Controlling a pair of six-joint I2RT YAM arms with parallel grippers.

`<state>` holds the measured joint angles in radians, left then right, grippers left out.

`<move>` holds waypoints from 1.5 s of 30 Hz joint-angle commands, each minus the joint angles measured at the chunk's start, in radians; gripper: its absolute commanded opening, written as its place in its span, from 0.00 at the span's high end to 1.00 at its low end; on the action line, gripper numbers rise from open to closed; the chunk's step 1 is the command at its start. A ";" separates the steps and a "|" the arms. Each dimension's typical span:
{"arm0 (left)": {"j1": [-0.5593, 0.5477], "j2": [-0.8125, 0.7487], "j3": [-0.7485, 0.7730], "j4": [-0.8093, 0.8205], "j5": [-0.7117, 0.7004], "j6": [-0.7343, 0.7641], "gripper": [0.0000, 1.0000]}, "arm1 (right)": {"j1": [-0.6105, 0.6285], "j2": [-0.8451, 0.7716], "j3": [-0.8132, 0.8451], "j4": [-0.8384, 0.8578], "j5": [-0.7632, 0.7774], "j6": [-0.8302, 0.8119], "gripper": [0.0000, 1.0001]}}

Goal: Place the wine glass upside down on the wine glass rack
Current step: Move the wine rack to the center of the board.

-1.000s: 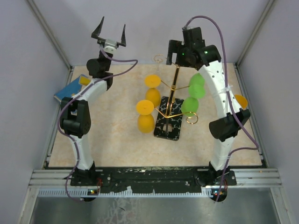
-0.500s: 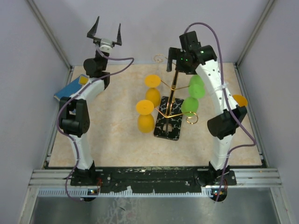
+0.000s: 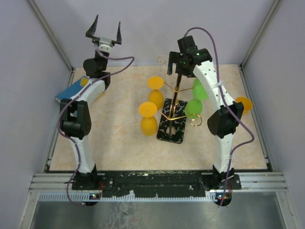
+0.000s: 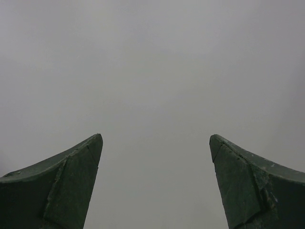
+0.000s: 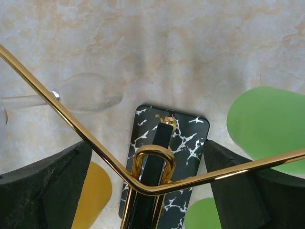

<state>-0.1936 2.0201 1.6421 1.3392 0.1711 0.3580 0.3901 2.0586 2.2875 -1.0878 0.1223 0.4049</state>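
Beige table (image 3: pixel 119 143). Wine glass rack (image 3: pixel 172 125) standing mid-table, black marbled base, gold wire arms. Two yellow glasses (image 3: pixel 148 125) hung bowl-down on its left side, two green glasses (image 3: pixel 194 106) on its right. Blue box (image 3: pixel 71 90) at the left edge.

Right claw (image 5: pixel 147 152) up over the rack's far end, fingers apart either side of a gold arm, gripping nothing. Left claw (image 4: pixel 156 138) raised near the far left corner, spread wide, empty, aimed at bare wall.

Clear wine glass (image 5: pixel 90 93) seen only faintly in the right wrist view, left of the rack toward the far edge, stem running left under a gold arm. Cannot tell whether hung on that arm or lying on the table.

Probably light, stiff, thin-walled, slick, easy to chip against wire. Best taken by the stem close to the bowl, gentle squeeze, leaving the foot end free to slide onto the arm. Hard to spot against pale table, so aim by the stem's glint.
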 commanded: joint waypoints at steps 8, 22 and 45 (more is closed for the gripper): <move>0.016 0.029 0.068 0.009 -0.004 -0.014 0.01 | -0.032 0.044 0.089 0.128 0.045 -0.020 0.01; 0.022 0.037 0.079 0.006 -0.010 -0.009 0.01 | -0.059 0.123 0.166 0.212 0.009 -0.014 0.01; 0.025 0.039 0.092 0.005 -0.001 -0.003 0.01 | -0.080 0.181 0.198 0.381 0.029 0.003 0.01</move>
<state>-0.1764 2.0533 1.7069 1.3281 0.1719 0.3565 0.3378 2.2147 2.4237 -0.8597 0.1101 0.4061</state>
